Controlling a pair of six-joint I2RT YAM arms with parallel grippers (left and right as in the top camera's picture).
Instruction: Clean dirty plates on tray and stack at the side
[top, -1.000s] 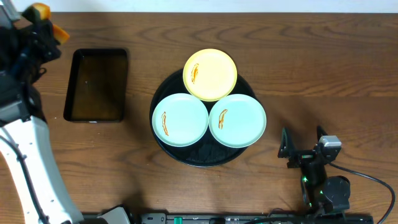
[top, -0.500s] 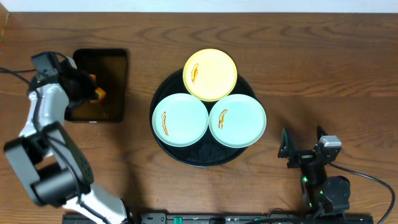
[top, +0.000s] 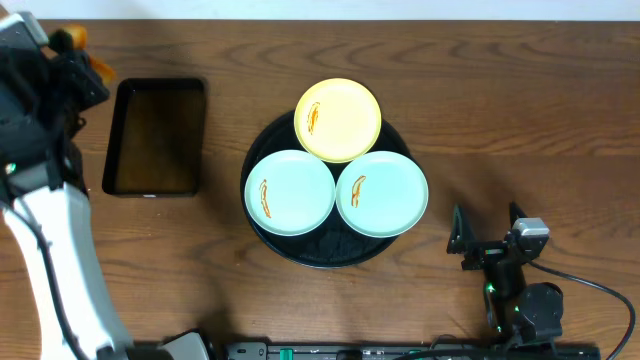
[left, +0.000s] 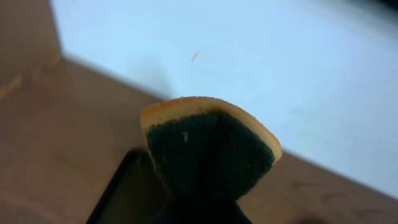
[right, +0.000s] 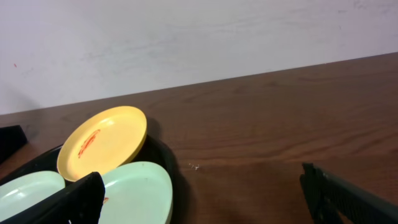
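nearest the base, the right gripper sat low over the table, its claw spread wide with nothing in it, near the round tray but not touching it. on that tray lay the left mint plate and the right mint plate, edge to edge. behind them was the yellow plate, its rim meeting theirs. each plate carried an orange smear. farther off at the left corner, beyond the rectangular tray, the left gripper was up off the table, its claw pinched on a sponge folded green face out. the step looked to be carrying the sponge to the rectangular tray. wiping a plate would go best with the green face lowered flat onto one smear, using light pressure and short strokes, while the free claw steadied that plate's rim so it did not slide into its neighbours.
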